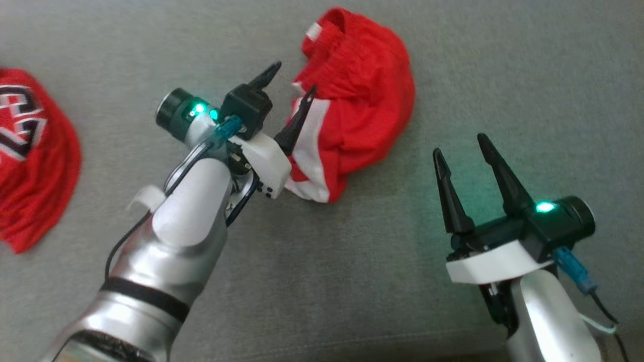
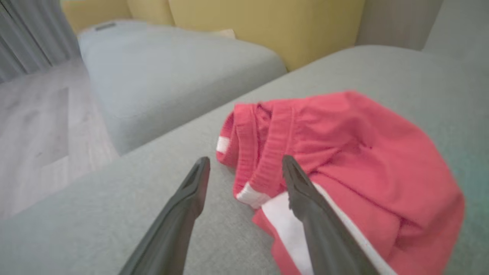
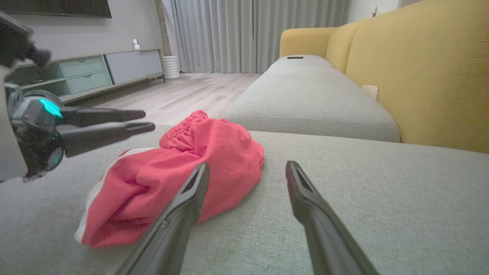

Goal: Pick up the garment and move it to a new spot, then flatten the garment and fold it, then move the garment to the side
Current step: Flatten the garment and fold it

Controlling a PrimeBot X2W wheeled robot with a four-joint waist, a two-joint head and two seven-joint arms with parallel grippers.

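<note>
A grey woven sofa seat (image 1: 352, 281) carries a crumpled red jersey with black-and-white lettering (image 1: 30, 161) at its left. A yellow backrest (image 3: 420, 76) rises on the right. Far off, grey pleated curtains (image 3: 229, 34) meet a pale wooden floor (image 3: 183, 95), near a low cabinet with pale green drawers (image 3: 84, 74).

Red knit cloth garment (image 1: 362, 95), matt grey woven sofa fabric (image 1: 503, 75), glossy silver forearm (image 1: 176, 241)

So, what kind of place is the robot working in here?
Most likely a home living room: the red shorts lie on a grey sofa seat with a yellow backrest, and beyond it are long curtains, a wood floor and a low cabinet.
</note>
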